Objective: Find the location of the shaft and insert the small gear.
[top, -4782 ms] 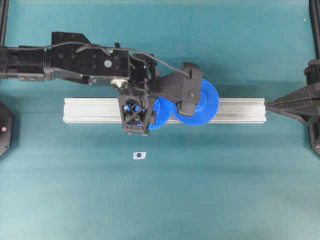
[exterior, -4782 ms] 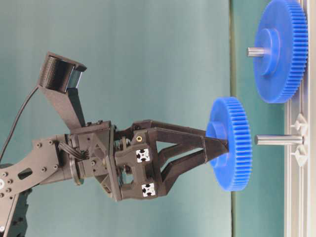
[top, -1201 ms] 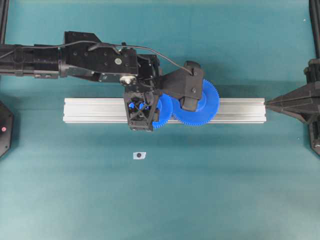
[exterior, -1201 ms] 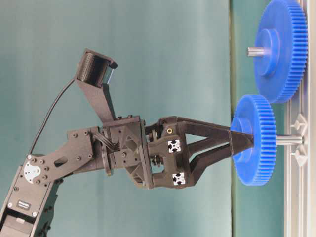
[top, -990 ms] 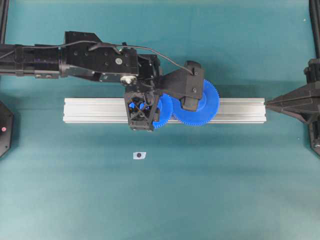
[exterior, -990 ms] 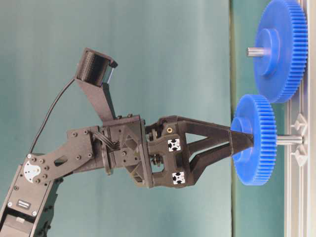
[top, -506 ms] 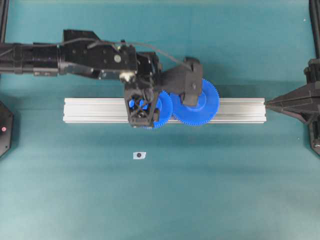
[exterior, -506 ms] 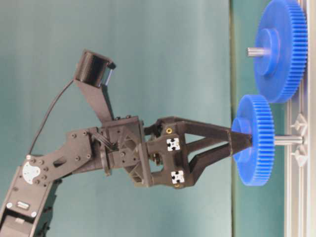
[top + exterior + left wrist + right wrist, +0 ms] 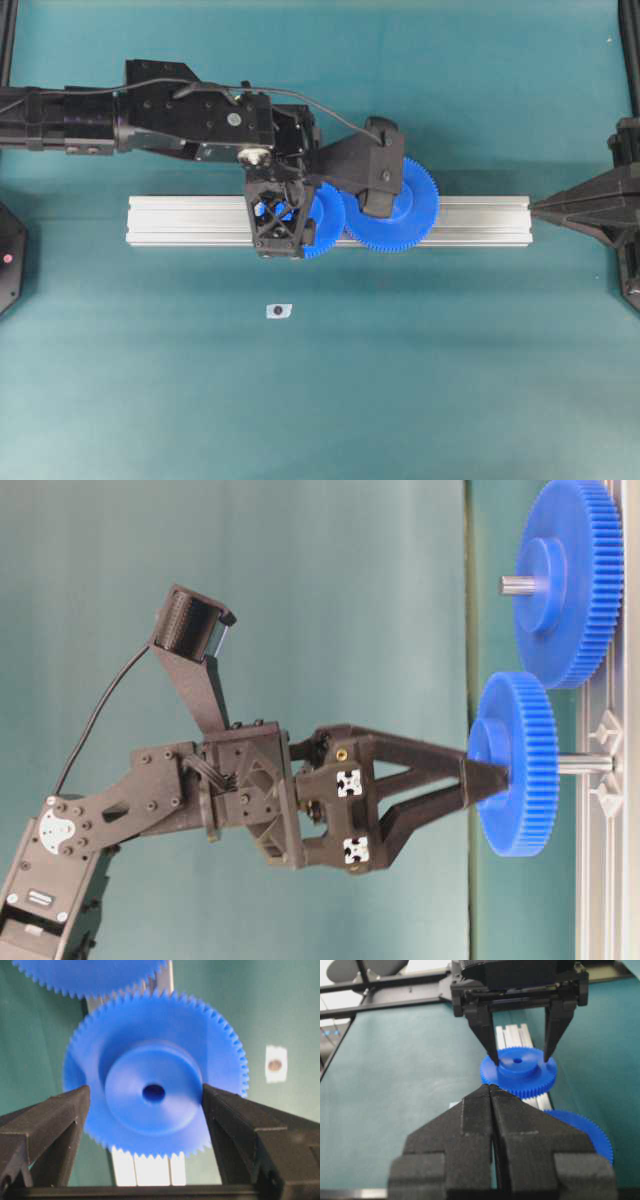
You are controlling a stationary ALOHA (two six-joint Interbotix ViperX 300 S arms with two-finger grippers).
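- Since a second ago the left gripper (image 9: 518, 1062) has let go of the small gear (image 9: 517, 763) — its fingers (image 9: 50, 1120) are now standing spread, one on each side of the raised hub with a gap showing, and gripping nothing.
- The small gear is sitting threaded on the shaft (image 9: 585, 764), partway along it; the shaft's grey end is showing between the gear and the aluminium rail (image 9: 180, 220) it stands on.
- On that rail, just beside the small gear and with rims overlapping from overhead, the larger gear (image 9: 567, 580) is resting on its own pin.
- The left gripper is pointing straight at the rail, its wrist camera hanging over the larger gear.
- Off the rail, on the teal mat, a small white tag (image 9: 277, 311) with a dark dot is lying well apart.
- The right gripper (image 9: 491, 1091) is waiting beyond the rail's end, its jaws pressed together and empty.
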